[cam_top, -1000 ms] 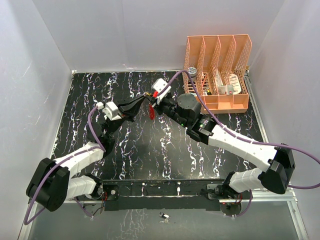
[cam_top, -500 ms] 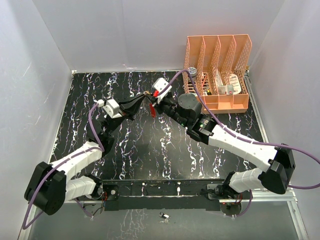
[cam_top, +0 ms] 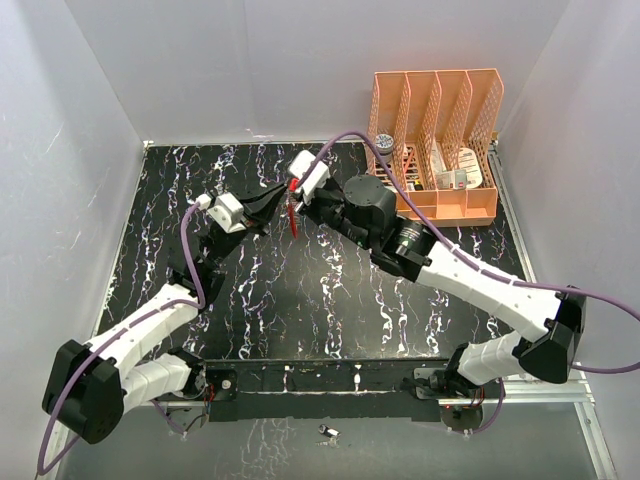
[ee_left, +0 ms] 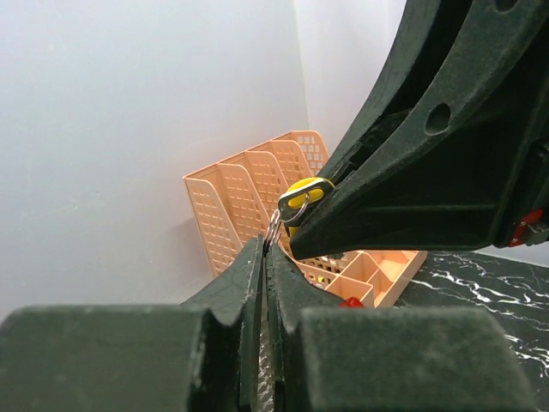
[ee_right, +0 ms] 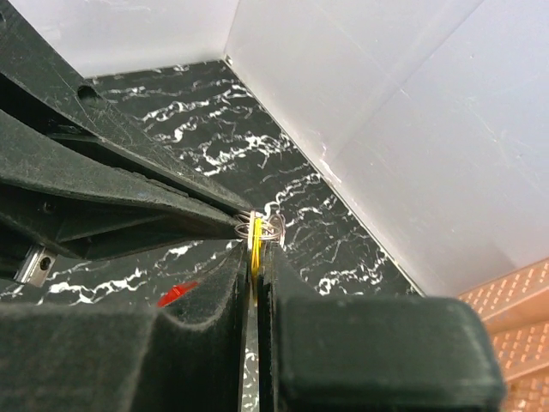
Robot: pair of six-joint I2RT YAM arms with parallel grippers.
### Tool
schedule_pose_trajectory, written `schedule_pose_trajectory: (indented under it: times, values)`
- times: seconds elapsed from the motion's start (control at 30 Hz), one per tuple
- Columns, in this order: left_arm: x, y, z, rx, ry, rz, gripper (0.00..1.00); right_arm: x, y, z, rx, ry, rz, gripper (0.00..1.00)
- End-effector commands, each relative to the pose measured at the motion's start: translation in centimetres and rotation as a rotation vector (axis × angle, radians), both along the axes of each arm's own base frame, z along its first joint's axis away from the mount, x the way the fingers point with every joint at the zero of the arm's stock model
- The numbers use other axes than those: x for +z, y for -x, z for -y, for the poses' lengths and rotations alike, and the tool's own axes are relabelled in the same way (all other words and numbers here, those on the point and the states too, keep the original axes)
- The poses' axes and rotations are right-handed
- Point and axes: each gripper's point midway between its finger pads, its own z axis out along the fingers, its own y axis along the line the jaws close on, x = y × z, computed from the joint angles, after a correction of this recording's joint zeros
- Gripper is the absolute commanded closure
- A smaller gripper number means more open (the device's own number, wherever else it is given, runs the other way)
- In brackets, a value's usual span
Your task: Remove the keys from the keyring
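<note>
My left gripper point(cam_top: 272, 200) and right gripper point(cam_top: 300, 193) meet tip to tip above the back middle of the black marbled table point(cam_top: 330, 300). In the left wrist view the left gripper point(ee_left: 264, 249) is shut on the thin silver wire keyring point(ee_left: 274, 228). In the right wrist view the right gripper point(ee_right: 256, 249) is shut on the yellow key point(ee_right: 256, 233), which is still threaded on the keyring point(ee_right: 273, 227). The yellow key's head point(ee_left: 302, 196) shows against the right fingers. The red key point(cam_top: 292, 216) hangs free below the ring, and shows in both wrist views point(ee_left: 350, 302) point(ee_right: 177, 294).
An orange slotted file organiser point(cam_top: 440, 140) stands at the back right, close behind the right arm's wrist, with small items in it. White walls enclose the table on three sides. A small metal piece point(cam_top: 328, 432) lies in front of the arm bases.
Both grippers have risen a little, still joined at the keyring. The right wrist has swung left. The red key moved with them.
</note>
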Motion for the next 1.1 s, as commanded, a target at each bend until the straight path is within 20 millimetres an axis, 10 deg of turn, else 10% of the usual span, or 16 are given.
schedule_pose_trajectory:
  times: [0.0, 0.6, 1.07]
  values:
    - [0.6, -0.2, -0.4, 0.036, -0.036, 0.01, 1.0, 4.3, -0.5, 1.0, -0.09, 0.012, 0.088, 1.0]
    - [-0.5, -1.3, -0.9, 0.104, -0.117, -0.025, 1.0, 4.7, 0.6, -1.1, -0.155, 0.164, 0.158, 1.0]
    - [0.1, 0.7, -0.4, 0.031, -0.117, 0.047, 1.0, 0.8, 1.0, -4.3, -0.058, 0.261, 0.097, 1.0]
